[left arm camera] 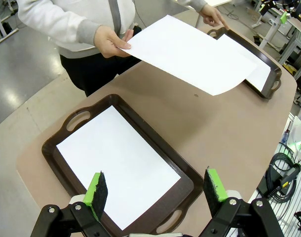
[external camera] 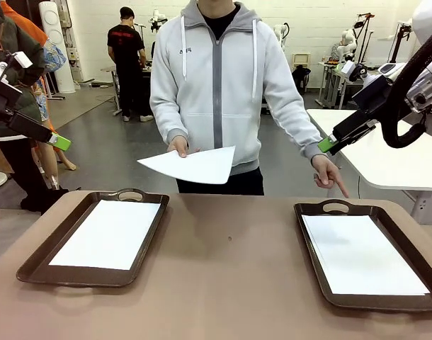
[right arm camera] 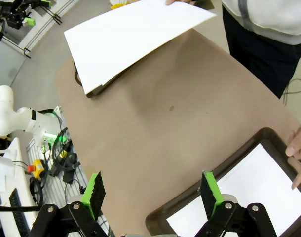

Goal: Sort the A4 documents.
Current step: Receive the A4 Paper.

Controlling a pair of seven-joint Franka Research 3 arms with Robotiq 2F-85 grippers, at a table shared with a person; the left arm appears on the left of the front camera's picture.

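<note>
In the front view the left gripper [external camera: 60, 142] hangs raised at the left edge, off the table [external camera: 230, 262], only its green tips clear; its wrist view shows the pads [left arm camera: 96, 190] spread wide with nothing between them, above the near end of the left tray [left arm camera: 185, 185]. That tray holds 1 flat sheet [external camera: 110, 234]. At the far side a person's hand [external camera: 179, 146] holds another sheet [external camera: 195, 164] level above the table edge, between the 2 trays; the left wrist view shows it overlapping the far tray, the right wrist view shows it hiding most of the left tray. The person's other hand [external camera: 328, 173] points a finger down just beside the handle of the right tray [external camera: 311, 212], which also holds paper [external camera: 361, 255]. The right gripper [external camera: 328, 144] hovers raised above the near end of that tray; its wrist view shows the jaws apart and empty
</note>
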